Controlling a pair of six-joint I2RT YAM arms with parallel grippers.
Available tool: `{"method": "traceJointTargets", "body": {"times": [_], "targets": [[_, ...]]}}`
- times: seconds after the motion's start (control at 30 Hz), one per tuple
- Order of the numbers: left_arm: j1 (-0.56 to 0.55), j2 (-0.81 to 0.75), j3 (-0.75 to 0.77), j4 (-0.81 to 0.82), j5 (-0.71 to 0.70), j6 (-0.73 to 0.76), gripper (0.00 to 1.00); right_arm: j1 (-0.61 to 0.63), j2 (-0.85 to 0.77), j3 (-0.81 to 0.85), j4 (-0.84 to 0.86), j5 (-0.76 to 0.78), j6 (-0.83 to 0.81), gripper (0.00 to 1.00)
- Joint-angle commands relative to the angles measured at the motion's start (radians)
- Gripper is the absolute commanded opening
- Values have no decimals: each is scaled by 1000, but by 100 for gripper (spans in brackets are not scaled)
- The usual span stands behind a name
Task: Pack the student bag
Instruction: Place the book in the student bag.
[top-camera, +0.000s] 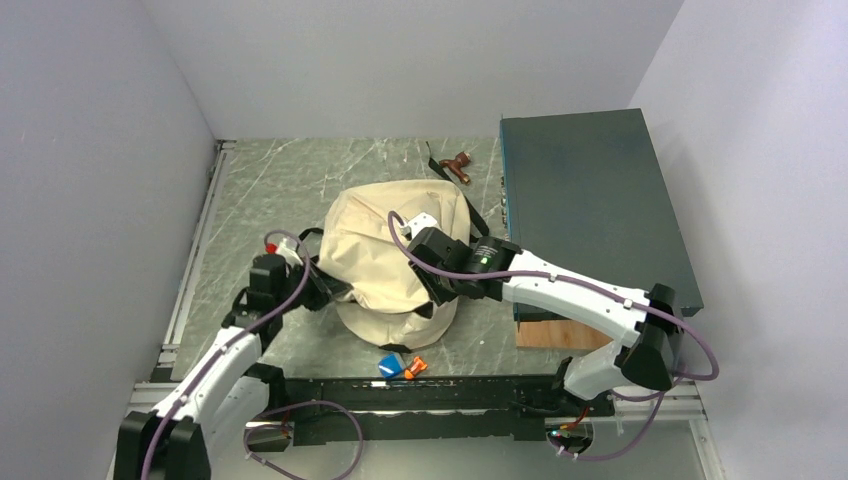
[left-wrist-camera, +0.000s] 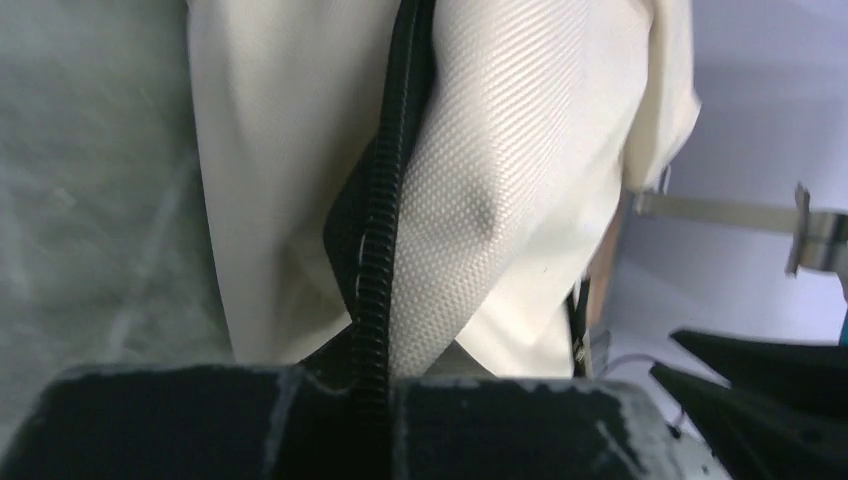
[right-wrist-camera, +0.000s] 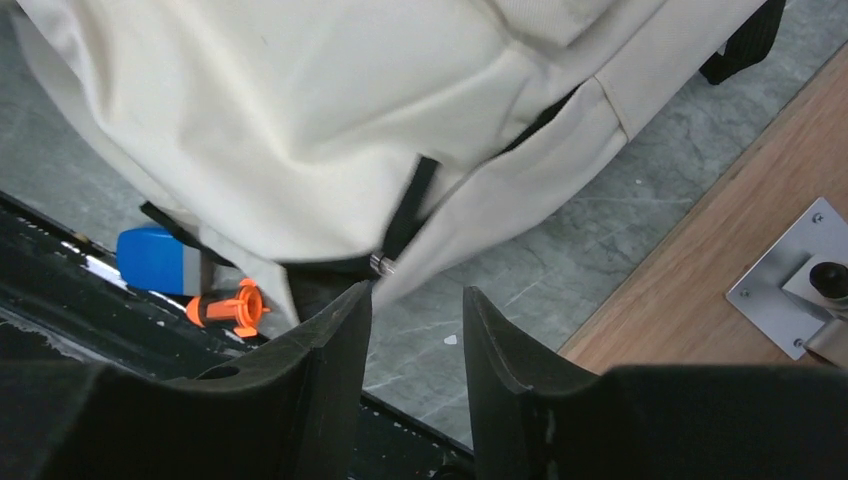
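The student bag, a cream canvas backpack with black straps, lies slumped in the middle of the table. My left gripper is at its lower left edge. In the left wrist view that gripper is shut on the bag's black zip track, with cream canvas rising just behind it. My right gripper reaches over the bag's near right side. Its jaws stand open with mostly table between them. The left fingertip is just below the bag's hem and a small metal zip pull.
A big dark teal box fills the right side, resting on a wooden block. A blue and orange item lies by the near rail. A small brown T-shaped object lies behind the bag. Walls close in on the left, far and right sides.
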Motion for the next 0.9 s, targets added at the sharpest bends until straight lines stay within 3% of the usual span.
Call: {"method": "traceJointTargets", "body": {"times": [0.0, 0.1, 0.33, 0.5, 0.6, 0.67, 0.77, 0.87], "targets": [[143, 84, 205, -96, -86, 249, 0, -3, 6, 56, 43, -16, -6, 40], [170, 127, 265, -138, -29, 303, 0, -4, 14, 56, 84, -60, -56, 45], [174, 105, 187, -62, 158, 273, 0, 2, 12, 63, 182, -239, -293, 55], [174, 99, 78, 266, 420, 25, 0, 30, -10, 29, 270, -257, -406, 66], [174, 108, 82, 310, 460, -33, 0, 26, -8, 13, 323, -166, -297, 81], [174, 91, 98, 242, 437, -10, 0, 18, 19, 64, 268, -76, -58, 85], [174, 60, 111, 169, 398, 43, 1, 17, 73, 143, 120, 1, 193, 82], [174, 50, 111, 145, 378, 54, 1, 16, 97, 153, 43, 28, 325, 73]]}}
